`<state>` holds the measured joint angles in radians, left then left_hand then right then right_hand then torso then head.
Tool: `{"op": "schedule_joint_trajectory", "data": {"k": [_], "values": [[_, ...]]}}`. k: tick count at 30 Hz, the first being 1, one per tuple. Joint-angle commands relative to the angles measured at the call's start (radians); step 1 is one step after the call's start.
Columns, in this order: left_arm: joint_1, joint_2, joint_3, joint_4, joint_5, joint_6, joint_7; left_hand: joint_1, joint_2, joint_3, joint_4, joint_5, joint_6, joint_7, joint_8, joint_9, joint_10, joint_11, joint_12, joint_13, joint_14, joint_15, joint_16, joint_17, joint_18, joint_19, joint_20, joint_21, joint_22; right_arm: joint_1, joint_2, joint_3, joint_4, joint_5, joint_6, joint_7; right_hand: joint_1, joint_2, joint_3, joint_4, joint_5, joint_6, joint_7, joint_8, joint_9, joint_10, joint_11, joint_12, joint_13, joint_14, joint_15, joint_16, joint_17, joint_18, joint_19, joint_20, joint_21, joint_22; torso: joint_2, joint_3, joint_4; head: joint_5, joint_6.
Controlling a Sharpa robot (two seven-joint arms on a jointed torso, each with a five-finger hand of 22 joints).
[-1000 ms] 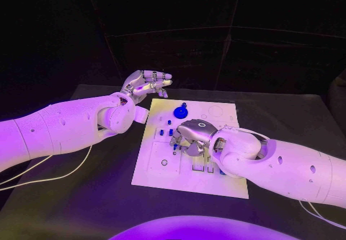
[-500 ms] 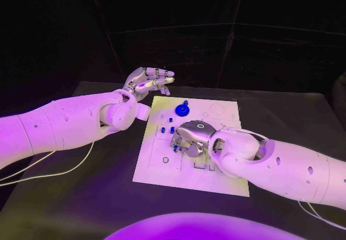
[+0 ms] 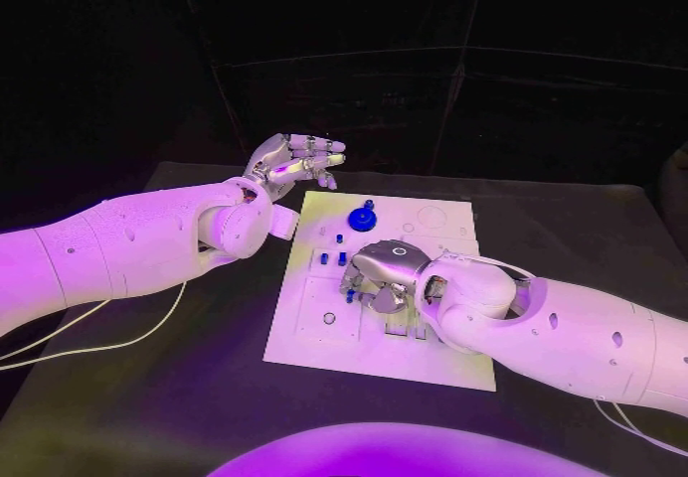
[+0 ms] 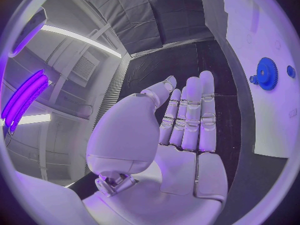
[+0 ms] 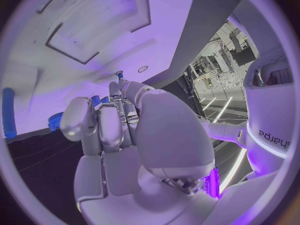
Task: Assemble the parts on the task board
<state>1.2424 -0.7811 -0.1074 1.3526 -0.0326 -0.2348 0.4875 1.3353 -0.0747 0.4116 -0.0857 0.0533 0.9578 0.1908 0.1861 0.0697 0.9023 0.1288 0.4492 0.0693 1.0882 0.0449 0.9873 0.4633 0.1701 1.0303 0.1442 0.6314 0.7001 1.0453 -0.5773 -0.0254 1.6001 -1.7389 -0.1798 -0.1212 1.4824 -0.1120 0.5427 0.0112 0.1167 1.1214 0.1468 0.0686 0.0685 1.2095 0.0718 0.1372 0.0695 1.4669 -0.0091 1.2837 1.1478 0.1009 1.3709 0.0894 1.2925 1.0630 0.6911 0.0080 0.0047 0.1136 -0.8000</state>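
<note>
The white task board (image 3: 451, 343) lies in the middle of the black table. A blue gear (image 3: 363, 217) stands near its far edge, with small blue pegs (image 3: 333, 258) just in front of it. My right hand (image 3: 385, 273) is above the board's middle, fingers bunched together. Its fingertips pinch a small blue part (image 5: 119, 74) above the board (image 5: 75, 15). My left hand (image 3: 297, 159) hovers above the table past the board's far left corner. It is empty, palm (image 4: 181, 170) bare and fingers straight. The blue gear (image 4: 267, 74) lies beyond its fingertips.
Another blue part sits beside my right hand: a blue cylinder (image 5: 7, 119). Thin white cables (image 3: 100, 343) trail over the table under my left arm. Bare black tabletop (image 3: 574, 214) surrounds the board.
My left hand has stayed in place. My right hand stays in place above the board's middle.
</note>
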Motion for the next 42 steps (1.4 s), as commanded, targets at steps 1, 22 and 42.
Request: {"op": "schedule_joint_trajectory", "data": {"k": [1, 22, 42], "values": [[0.002, 0.001, 0.001, 0.0, 0.003, 0.002, 0.003, 0.01, 0.003, -0.002, -0.007, 0.004, 0.001, 0.002, 0.004, -0.002, -0.008, 0.001, 0.003, -0.001, -0.009, 0.0, -0.004, -0.001, 0.012, -0.007, 0.0, -0.004, -0.001, 0.001, 0.002, 0.0, 0.0, -0.017, 0.014, 0.003, -0.01, 0.001, 0.002, -0.002, 0.006, 0.003, 0.004, -0.002, 0.001, 0.002, 0.005, -0.005, 0.001, 0.033, -0.002, 0.005, 0.0, -0.003, 0.005, 0.0, 0.006, 0.0, 0.0, -0.0005, 0.0006, 0.0, -0.001], [0.002, 0.003, 0.001, -0.002, 0.003, 0.005, -0.003, 0.01, 0.003, -0.002, -0.007, 0.004, 0.0, 0.002, 0.004, -0.002, -0.01, 0.001, 0.004, -0.001, -0.01, 0.001, -0.004, -0.002, 0.012, -0.008, 0.0, -0.004, -0.001, 0.001, 0.017, -0.001, -0.011, -0.053, 0.022, -0.02, -0.101, -0.039, -0.049, 0.007, 0.036, -0.063, 0.022, -0.008, -0.005, -0.064, 0.025, -0.039, -0.006, 0.025, 0.014, -0.005, -0.022, 0.0, -0.008, 0.013, -0.008, -0.023, 0.0, -0.0001, 0.0002, 0.001, -0.003], [0.002, 0.003, 0.001, -0.008, 0.003, 0.0, -0.006, 0.011, 0.003, -0.002, -0.008, 0.004, -0.001, 0.003, 0.004, -0.002, -0.011, 0.002, 0.004, -0.002, -0.011, 0.001, -0.004, -0.003, 0.012, -0.008, 0.0, -0.004, -0.001, 0.001, 0.007, -0.001, 0.014, -0.033, 0.011, -0.01, -0.101, -0.024, -0.056, -0.009, 0.052, -0.048, 0.014, 0.005, 0.003, -0.037, 0.017, -0.019, 0.002, 0.025, 0.01, -0.003, -0.026, 0.002, -0.008, 0.014, -0.009, -0.023, 0.0, 0.0, 0.0002, 0.001, -0.004]]}}
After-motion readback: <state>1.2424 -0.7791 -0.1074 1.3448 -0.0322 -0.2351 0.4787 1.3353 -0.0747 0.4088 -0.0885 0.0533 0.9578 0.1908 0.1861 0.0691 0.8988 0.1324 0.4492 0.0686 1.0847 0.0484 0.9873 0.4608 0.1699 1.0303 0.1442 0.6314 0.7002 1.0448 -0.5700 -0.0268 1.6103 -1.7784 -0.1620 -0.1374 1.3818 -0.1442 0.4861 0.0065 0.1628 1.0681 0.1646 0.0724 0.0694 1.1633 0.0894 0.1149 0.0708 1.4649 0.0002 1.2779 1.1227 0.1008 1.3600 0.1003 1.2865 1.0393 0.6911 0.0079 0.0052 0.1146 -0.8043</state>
